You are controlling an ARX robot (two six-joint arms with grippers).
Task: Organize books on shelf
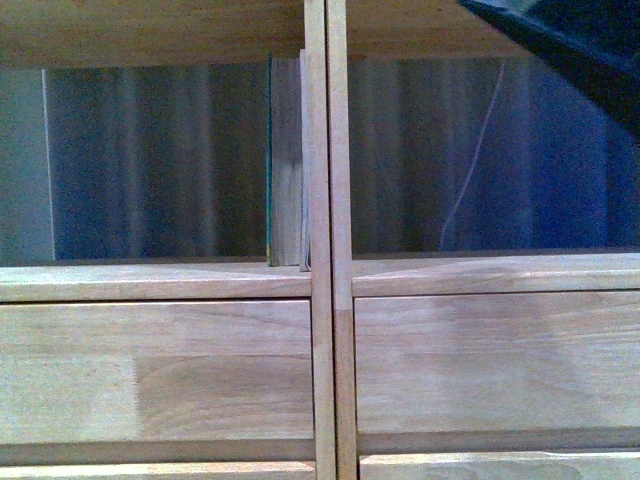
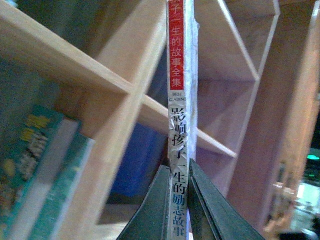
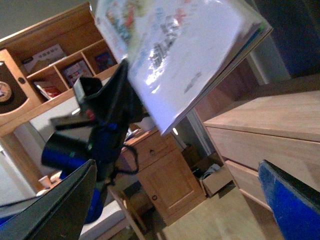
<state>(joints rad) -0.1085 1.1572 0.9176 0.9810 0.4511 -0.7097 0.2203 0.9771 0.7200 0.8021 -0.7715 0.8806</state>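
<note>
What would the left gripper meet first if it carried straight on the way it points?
Likely the shelf: the left gripper, shut on the paperback, points at the crossing of a board and upright, so the book's far edge would touch wood first. Depth is unclear.

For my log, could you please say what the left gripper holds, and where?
The thin paperback, fingers clamping its covers at one end of the spine.
</note>
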